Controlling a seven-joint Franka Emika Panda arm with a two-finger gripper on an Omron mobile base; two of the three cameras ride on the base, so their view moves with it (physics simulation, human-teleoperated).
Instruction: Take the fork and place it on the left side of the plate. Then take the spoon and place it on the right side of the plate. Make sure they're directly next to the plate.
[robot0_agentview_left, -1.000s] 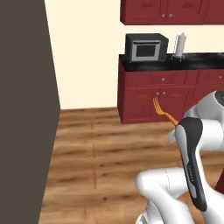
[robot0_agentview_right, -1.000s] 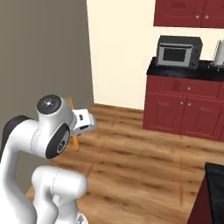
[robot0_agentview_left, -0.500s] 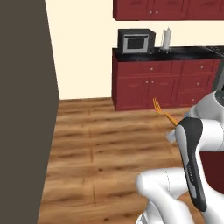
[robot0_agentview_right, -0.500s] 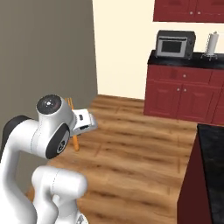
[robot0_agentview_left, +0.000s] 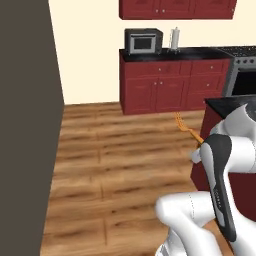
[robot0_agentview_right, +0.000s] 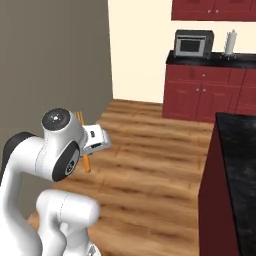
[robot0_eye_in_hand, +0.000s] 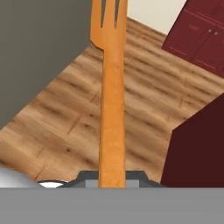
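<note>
My gripper (robot0_eye_in_hand: 111, 178) is shut on the handle of the orange fork (robot0_eye_in_hand: 111, 100), whose tines point away from the hand over the wooden floor. In the left base view the fork (robot0_agentview_left: 184, 127) sticks out up and to the left from behind my white forearm. From the right base camera, the fork (robot0_agentview_right: 87, 163) crosses the white hand, held in the air well above the floor. The plate and the spoon are out of view.
Red cabinets (robot0_agentview_left: 165, 85) stand at the back with a microwave (robot0_agentview_left: 143, 41) and a paper towel roll (robot0_agentview_left: 175, 37) on their black counter. A stove (robot0_agentview_left: 245, 70) is at the far right. A dark-topped island (robot0_agentview_right: 235, 165) is close on the right, a grey wall (robot0_agentview_left: 25, 125) on the left.
The whole picture has shifted, so the base has driven: the cabinets slid sideways and the dark island has come into view on the right. The fork stays gripped as before.
</note>
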